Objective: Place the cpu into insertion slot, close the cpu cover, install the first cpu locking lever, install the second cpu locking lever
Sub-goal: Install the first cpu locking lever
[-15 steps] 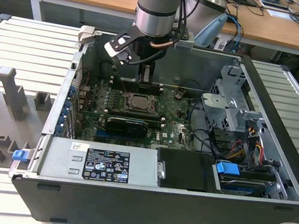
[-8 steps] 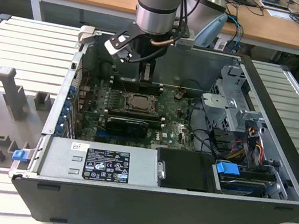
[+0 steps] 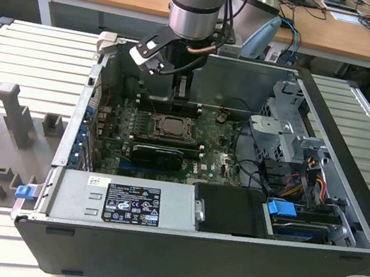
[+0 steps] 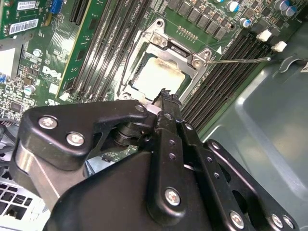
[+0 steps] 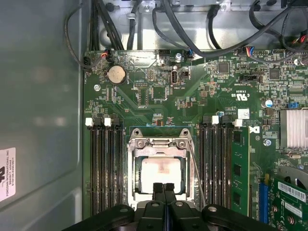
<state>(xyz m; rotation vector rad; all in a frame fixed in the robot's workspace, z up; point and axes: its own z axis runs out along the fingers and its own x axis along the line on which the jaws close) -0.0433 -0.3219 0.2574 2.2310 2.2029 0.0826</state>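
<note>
The cpu (image 5: 161, 173) is a pale square chip lying in the insertion slot (image 4: 131, 61), also visible as the cpu (image 4: 158, 77) in the second wrist view. The silvery cpu cover (image 5: 159, 143) lies flat around it, framing the chip. In the exterior view the slot (image 3: 170, 127) sits mid-board inside the open case. My gripper (image 5: 164, 188) hangs just above the near edge of the cover, its black fingers pressed together with nothing between them; in the exterior view the gripper (image 3: 180, 91) is behind the socket. A thin wire locking lever (image 4: 240, 60) sticks out sideways from the socket. Another lever (image 5: 194, 166) runs along its side.
Long black memory slots (image 5: 106, 168) flank the socket on both sides. A green card (image 5: 239, 168) stands in one row. Black cables (image 5: 144, 19) loop above the board. The grey case wall (image 5: 38, 120) is close by. A drive cage (image 3: 289, 139) and power supply (image 3: 123, 203) fill the rest of the case.
</note>
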